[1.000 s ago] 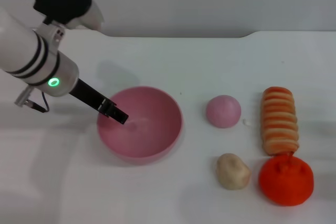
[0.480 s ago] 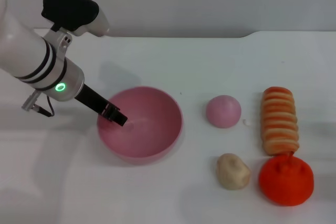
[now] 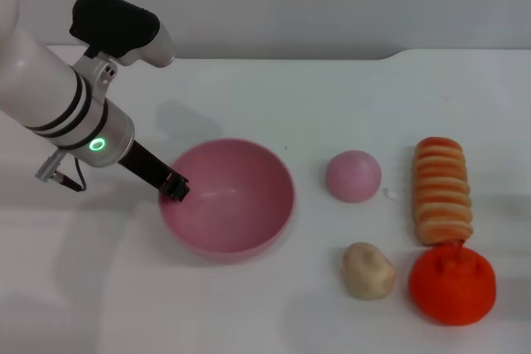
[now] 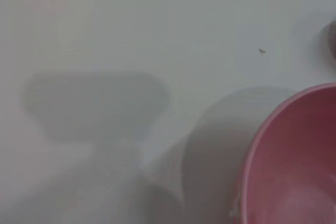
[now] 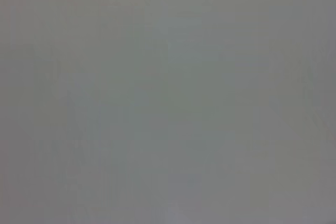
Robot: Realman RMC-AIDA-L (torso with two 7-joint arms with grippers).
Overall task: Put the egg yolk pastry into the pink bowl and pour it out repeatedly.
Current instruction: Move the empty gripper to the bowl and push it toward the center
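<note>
Nearest the camera in the head view, the egg yolk pastry [image 3: 367, 270] lies on the white table [image 3: 249, 304], just beside an orange lumpy ball [image 3: 451, 284], well apart from the bowl and untouched by any claw. Next row back: the pink bowl [image 3: 228, 198] sits upright and empty, with a small pink dome [image 3: 353, 175] and a long ridged roll [image 3: 442, 189] off to its right. The left gripper [image 3: 173, 188] is at the bowl's left rim, its tip touching or pinching the edge; can't tell from these views if the fingers are spread or pressed together. The left wrist view only shows the bowl's rim [image 4: 294, 156] and bare table. Right gripper is not seen anywhere, its wrist view is blank grey. Progress, as a judgement: pastry is out of the bowl and the bowl is level, so this looks like a between-cycles point; pastry has to go in again, then another pour. Versus the earlier frames: the gripper tip has pulled back from inside the bowl to the left rim, the arm has swung down and right a little, and the bowl has shifted slightly right; pastry, dome, roll and ball haven't moved
</note>
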